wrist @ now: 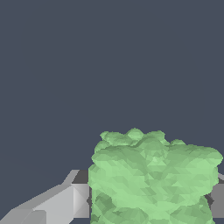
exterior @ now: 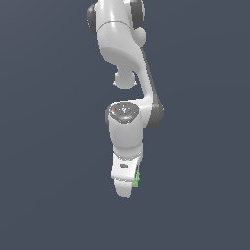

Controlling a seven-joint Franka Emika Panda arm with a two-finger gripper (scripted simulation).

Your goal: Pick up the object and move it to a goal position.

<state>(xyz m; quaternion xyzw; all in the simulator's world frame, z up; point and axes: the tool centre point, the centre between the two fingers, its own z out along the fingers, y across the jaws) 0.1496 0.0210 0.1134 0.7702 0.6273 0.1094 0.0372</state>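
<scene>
Light-green and lumpy, the object (wrist: pixel 153 179) is seen large in the wrist view, where its bumpy, faceted surface fills the space between the two grey fingers (wrist: pixel 57 203) of the gripper (wrist: pixel 151 201). One finger is pressed against one flank of the chunk, and a small part of the other finger is glimpsed at the opposite flank, so the gripper is judged to be clenched on the object. In the exterior view the white arm (exterior: pixel 124 63) is shown reaching down from the upper edge of the picture, its joints stacked one under another, with a dark round cap visible on the wrist segment. At the lower end of the arm the gripper (exterior: pixel 128 185) is pointed downward, and only a thin sliver of the object (exterior: pixel 136 178) is exposed, on the exterior view's right of the white hand body. The rest of the chunk is hidden behind the hand there. A plain dark blue-grey ground (exterior: pixel 49 146) is seen behind everything in both views, and whether the object is lifted clear of any surface cannot be told.
</scene>
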